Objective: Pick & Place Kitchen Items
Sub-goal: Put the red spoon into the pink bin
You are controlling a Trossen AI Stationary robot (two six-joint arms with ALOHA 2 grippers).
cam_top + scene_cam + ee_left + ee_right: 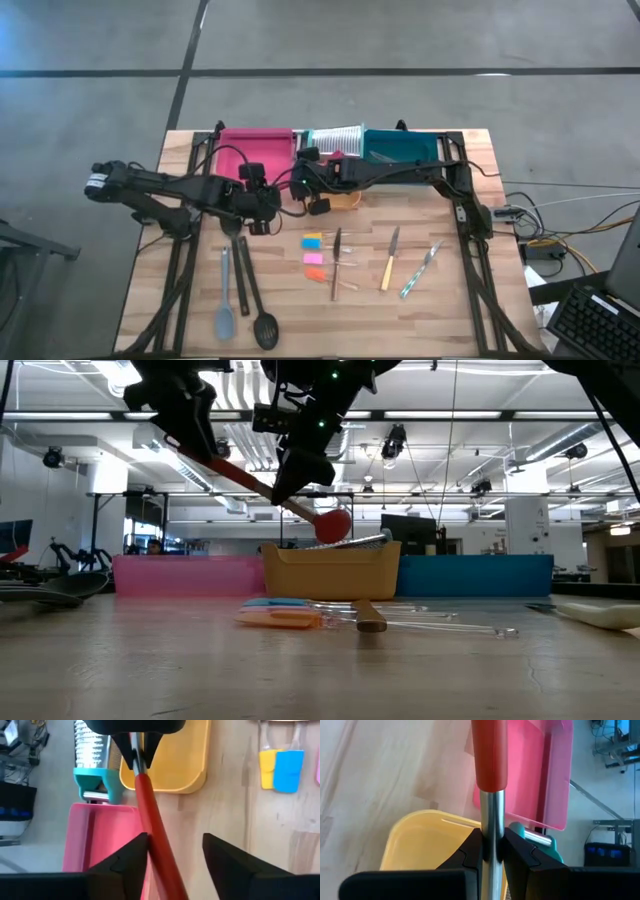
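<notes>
Mid-air handover above the table: red spoon slanted between both arms, over the seam of pink tray and yellow tray. Right gripper clenched on the spoon's metal shaft, carrying it. Left gripper spread apart around the red handle, one finger touching, no squeeze. Likely bound for a tray. Pink and yellow trays: nothing visible inside. Teal tray: a pale, thin utensil visible inside. Remaining spoons, knives loose on the table.
</notes>
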